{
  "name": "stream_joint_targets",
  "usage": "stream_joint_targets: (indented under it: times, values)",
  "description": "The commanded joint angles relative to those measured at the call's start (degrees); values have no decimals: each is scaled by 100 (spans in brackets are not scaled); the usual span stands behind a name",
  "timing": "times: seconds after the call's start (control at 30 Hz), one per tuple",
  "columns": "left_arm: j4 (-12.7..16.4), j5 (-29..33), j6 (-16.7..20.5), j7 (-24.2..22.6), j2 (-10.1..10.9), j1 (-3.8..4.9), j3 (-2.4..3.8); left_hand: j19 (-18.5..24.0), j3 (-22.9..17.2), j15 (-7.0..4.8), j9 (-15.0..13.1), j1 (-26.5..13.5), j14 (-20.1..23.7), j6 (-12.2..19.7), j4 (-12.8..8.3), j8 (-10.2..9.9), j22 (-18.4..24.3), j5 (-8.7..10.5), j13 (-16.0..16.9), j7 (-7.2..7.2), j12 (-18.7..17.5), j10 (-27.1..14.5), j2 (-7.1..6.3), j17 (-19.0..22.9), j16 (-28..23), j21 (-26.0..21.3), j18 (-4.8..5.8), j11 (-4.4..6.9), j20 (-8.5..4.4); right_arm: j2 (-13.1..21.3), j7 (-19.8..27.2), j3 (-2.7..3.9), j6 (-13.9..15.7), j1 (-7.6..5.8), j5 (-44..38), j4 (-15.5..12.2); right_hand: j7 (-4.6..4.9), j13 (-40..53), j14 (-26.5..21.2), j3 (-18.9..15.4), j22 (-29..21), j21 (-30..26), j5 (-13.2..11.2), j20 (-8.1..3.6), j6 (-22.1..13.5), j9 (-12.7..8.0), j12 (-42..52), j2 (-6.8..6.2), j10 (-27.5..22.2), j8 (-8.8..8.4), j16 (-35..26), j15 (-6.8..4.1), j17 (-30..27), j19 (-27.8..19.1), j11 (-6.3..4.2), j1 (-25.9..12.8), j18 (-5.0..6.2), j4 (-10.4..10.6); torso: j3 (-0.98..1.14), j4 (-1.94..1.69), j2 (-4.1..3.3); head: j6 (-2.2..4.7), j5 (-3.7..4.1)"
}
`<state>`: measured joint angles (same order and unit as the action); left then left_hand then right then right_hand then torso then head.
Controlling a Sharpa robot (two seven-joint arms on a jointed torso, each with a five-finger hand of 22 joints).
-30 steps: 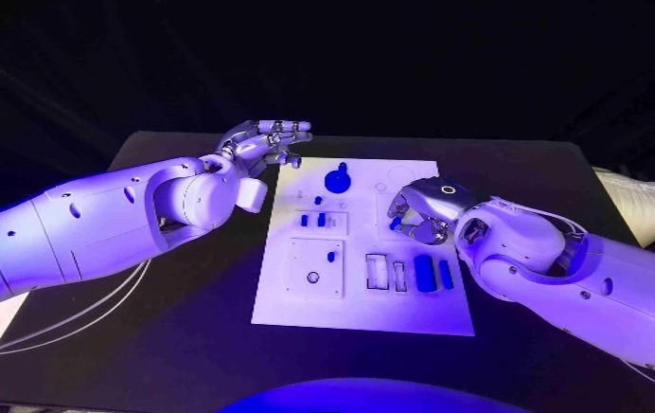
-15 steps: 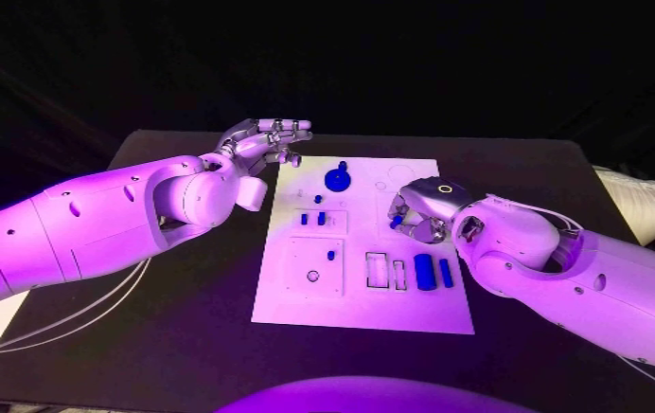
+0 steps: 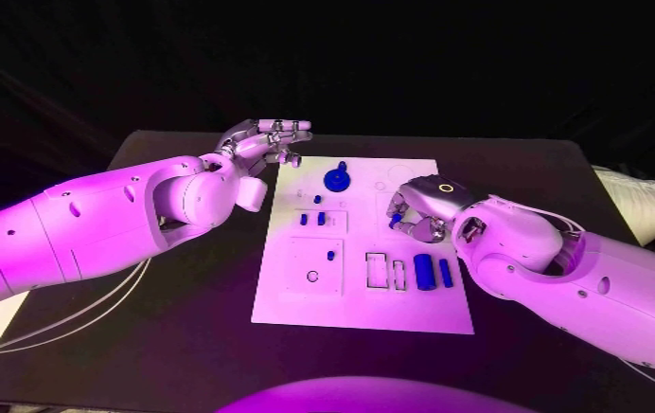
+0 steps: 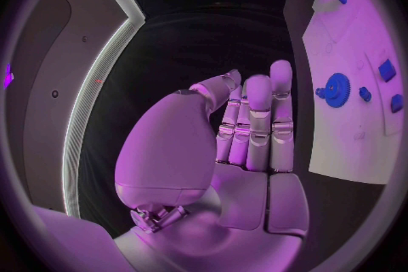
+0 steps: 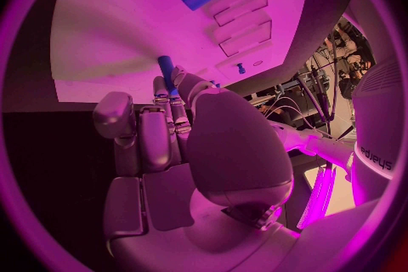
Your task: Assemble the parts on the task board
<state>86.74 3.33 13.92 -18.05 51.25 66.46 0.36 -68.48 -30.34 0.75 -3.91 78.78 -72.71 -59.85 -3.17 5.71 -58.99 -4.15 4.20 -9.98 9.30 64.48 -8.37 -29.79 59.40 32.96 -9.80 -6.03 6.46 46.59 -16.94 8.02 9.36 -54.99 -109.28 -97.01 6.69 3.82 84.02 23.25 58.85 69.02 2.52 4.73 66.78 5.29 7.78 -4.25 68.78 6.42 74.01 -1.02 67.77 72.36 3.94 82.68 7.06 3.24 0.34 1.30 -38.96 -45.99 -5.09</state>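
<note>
The white task board (image 3: 358, 311) lies in the middle of the black table. My right hand (image 3: 423, 210) hovers over the board's right side and pinches a small blue peg (image 3: 395, 218) in its fingertips; the right wrist view shows that peg (image 5: 166, 71) pointing down at the board (image 5: 111, 34). My left hand (image 3: 268, 141) is raised past the board's far left corner, fingers straight, holding nothing; its palm (image 4: 247, 129) faces the camera. A blue gear (image 3: 337, 182) stands near the far edge, also seen as the gear (image 4: 337, 89).
Two small blue pieces (image 3: 312, 219) sit in a recess left of centre. Two blue cylinders (image 3: 433, 272) lie at the near right beside empty slots (image 3: 377, 271). A square plate (image 3: 314, 268) takes up the near left. Black table (image 3: 178, 337) surrounds the board.
The right hand has stayed in place and closed slightly on the peg. The left hand has stayed still.
</note>
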Motion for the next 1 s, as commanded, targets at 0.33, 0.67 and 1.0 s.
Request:
stream_joint_targets:
  times: [0.33, 0.67, 1.0]
  values:
    - [19, -70, -136, 4, -39, 4, 3, 56, 19, 12, 9, 39, 39, 16, -6, -35, 6, -19, -7, -23, 21, -39, 21, 9, -24, -21, -62, -7, 2, 92, 9, 98, 311, -40, 868, -764, 24, 7, 285, 67, 79, 82, 36, 7, 34, 74, -29, 80, 135, -3, 14, -24, -42, 67, -62, 65, -70, -31, -3, -2, 1, 21, -20]
    - [-14, -74, -147, -1, -102, 4, 2, 57, 21, 13, 9, 41, 40, 18, -9, -36, 7, -20, -8, -23, 23, -45, 25, 8, -22, -23, -62, -8, 3, -440, 145, -127, 231, 76, 1142, -870, 57, -1, 272, 130, 75, 91, 42, 17, -10, 79, -108, 77, 120, -46, 1, -5, -86, 50, -35, 54, -67, -68, -8, -9, 5, 9, -55]
    - [-41, -75, -160, -4, -147, 4, 2, 57, 21, 13, 9, 41, 40, 18, -9, -36, 7, -20, -8, -23, 23, -45, 25, 8, -22, -23, -62, -8, 3, -834, 238, -285, 168, 195, 1029, -605, 63, -1, 270, 149, 70, 91, 44, 21, -18, 82, -126, 78, 120, -55, 4, 0, -90, 42, -31, 55, -64, -82, -7, 1, -2, 11, -95]
